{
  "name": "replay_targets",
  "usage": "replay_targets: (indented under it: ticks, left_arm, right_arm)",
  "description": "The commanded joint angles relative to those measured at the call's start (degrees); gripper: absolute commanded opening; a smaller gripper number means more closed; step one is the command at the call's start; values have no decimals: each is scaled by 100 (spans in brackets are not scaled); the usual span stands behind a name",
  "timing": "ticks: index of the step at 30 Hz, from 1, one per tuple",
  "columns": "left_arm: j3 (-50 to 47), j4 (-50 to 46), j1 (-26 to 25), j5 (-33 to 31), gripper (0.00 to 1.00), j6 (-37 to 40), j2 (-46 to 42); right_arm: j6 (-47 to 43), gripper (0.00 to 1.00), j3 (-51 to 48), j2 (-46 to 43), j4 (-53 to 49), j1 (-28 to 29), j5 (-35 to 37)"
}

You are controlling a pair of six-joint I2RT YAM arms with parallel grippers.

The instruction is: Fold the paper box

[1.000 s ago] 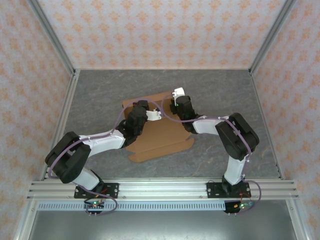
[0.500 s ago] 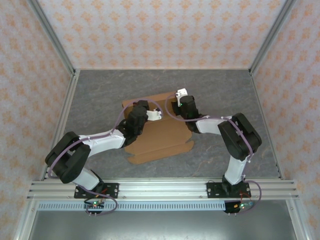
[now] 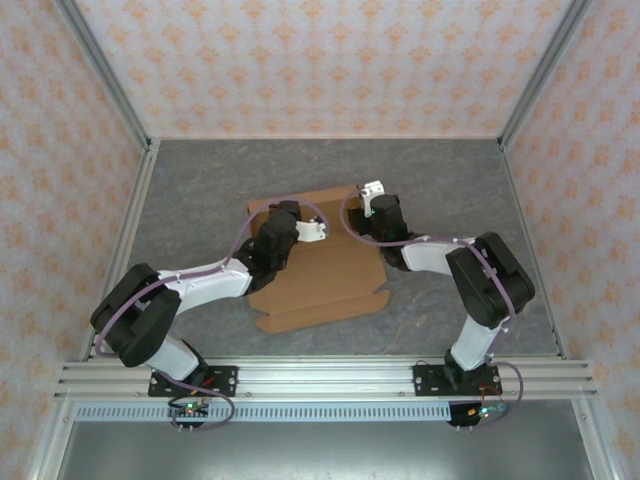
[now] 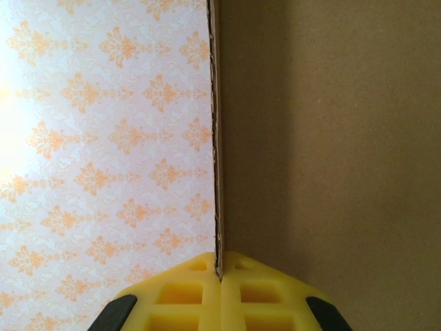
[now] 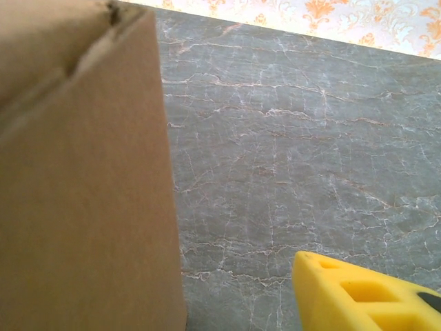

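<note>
Left hand [image 4: 220,269] tight on paper box [image 4: 331,138] edge

Bright, even light; glare far left in left-wrist view; close-ups prob. soft.

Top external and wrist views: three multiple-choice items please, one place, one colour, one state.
1. Where does the plain brown cardboard box lie?
A. on the grey marbled table between both arms
B. on the metal rail
C. against the back wall
2. Left end effector: pad colour?
A. blue
B. yellow
C. red
3. Left end effector state?
A. wide open
B. shut on nothing
C. shut on a cardboard edge
A: it rests there between the arms. B: left wrist view shows yellow pads. C: they pinch the edge.
</note>
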Motion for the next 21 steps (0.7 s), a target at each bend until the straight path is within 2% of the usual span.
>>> replay_targets:
  ticks: [1,9,16,21]
  left_arm:
    - [199,9,14,-349,0,-48,-10]
    - [208,54,18,-371,0,-35,14]
    - [194,44,18,-342,0,-57,-8]
    - [177,46,18,-323,0,-82,-34]
  right_arm:
    - [152,59,-93,-265,-161,-75,-389]
    - [230,63,-90,-204,-264,-85,-704]
    - [230,46,188,76,-352,-83,-372]
    - [304,42,320,216,-277,-83,-283]
